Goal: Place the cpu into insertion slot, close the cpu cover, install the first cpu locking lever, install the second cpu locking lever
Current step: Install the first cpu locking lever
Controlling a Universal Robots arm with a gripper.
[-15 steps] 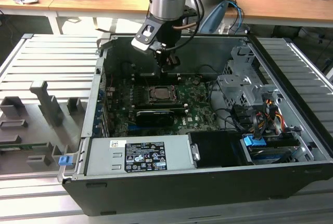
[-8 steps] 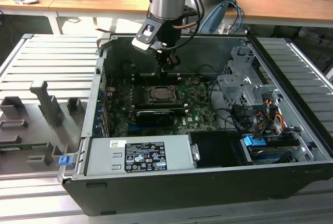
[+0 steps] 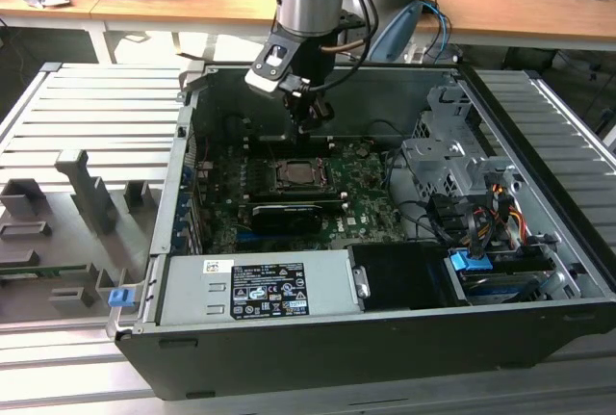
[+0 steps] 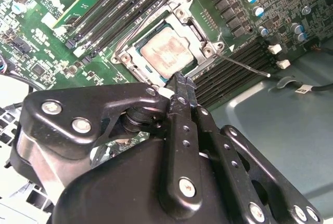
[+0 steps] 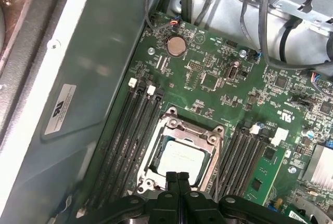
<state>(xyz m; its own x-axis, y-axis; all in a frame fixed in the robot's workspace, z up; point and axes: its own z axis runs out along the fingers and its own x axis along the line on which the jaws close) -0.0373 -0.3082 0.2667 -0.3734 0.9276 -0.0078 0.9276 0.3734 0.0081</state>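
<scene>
The cpu [image 4: 167, 53] lies flat in the insertion slot [image 4: 120, 56], its pale metal face showing through the window of the cpu cover [image 4: 200, 31], which lies down over it. A thin wire locking lever [image 4: 244, 63] sticks out sideways over the memory slots. My gripper [image 4: 180, 81] is shut with nothing between its fingers, its tip hovering just over the socket's edge. The first wrist view shows the gripper [image 5: 178, 177] at the rim of the cpu [image 5: 179, 157] and cover [image 5: 193, 129]. In the exterior view the gripper [image 3: 306, 126] hangs above the slot [image 3: 294, 176] inside the open case.
Memory slots [image 5: 130, 130] flank the socket on both sides. A long black card [image 3: 286, 215] lies just in front of it, then the power supply [image 3: 255, 290]. A drive cage [image 3: 452, 160] and cables [image 3: 481, 222] fill the exterior view's right. Grey fixtures [image 3: 67, 213] sit outside the case.
</scene>
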